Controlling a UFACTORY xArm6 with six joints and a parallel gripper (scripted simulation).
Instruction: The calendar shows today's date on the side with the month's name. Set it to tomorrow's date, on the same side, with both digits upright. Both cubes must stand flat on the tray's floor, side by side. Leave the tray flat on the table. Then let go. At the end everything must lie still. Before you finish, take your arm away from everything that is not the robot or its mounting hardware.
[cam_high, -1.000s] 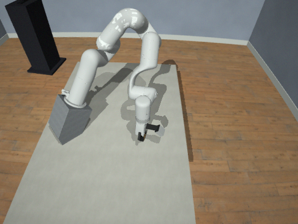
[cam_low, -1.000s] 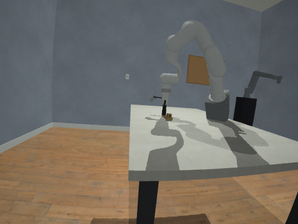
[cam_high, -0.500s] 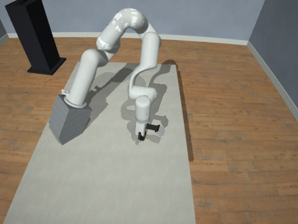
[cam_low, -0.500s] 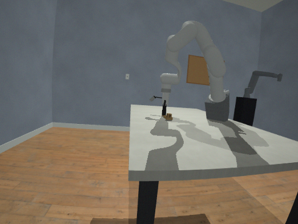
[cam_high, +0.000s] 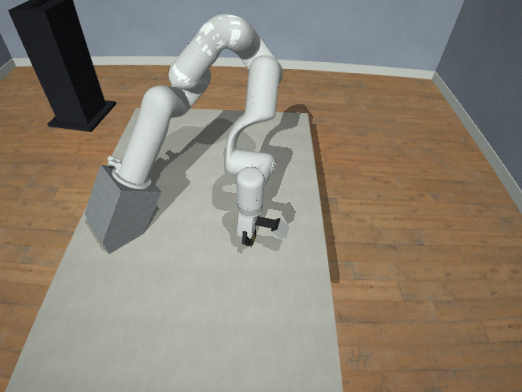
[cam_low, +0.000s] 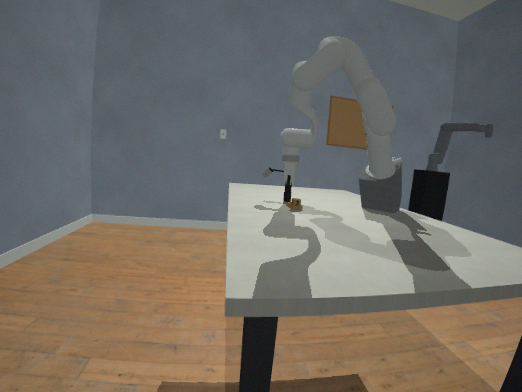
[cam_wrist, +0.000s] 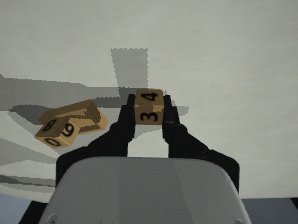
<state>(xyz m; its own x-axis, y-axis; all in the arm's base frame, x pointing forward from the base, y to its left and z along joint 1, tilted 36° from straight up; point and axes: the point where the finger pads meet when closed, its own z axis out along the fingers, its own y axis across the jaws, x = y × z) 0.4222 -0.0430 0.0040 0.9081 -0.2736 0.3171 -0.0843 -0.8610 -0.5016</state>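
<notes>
In the wrist view my gripper (cam_wrist: 149, 104) is shut on a wooden digit cube (cam_wrist: 149, 106) that shows a 3 and a 4; the cube sits between the two black fingers just over the table top. To its left the wooden tray (cam_wrist: 85, 111) lies with the other cube (cam_wrist: 56, 132) in front of it, showing 8, 6 and 0 and looking tilted. In the top view the gripper (cam_high: 248, 240) points down at the table and hides the cubes. In the exterior view the gripper (cam_low: 287, 195) stands beside the small tray (cam_low: 296, 206).
The white table (cam_high: 190, 300) (cam_low: 350, 250) carries the arm's grey base block (cam_high: 120, 210) (cam_low: 381, 192) at its left side. A black stand (cam_high: 60, 60) (cam_low: 429, 192) is on the floor beyond the table. The table's right edge (cam_high: 325, 220) is close to the gripper.
</notes>
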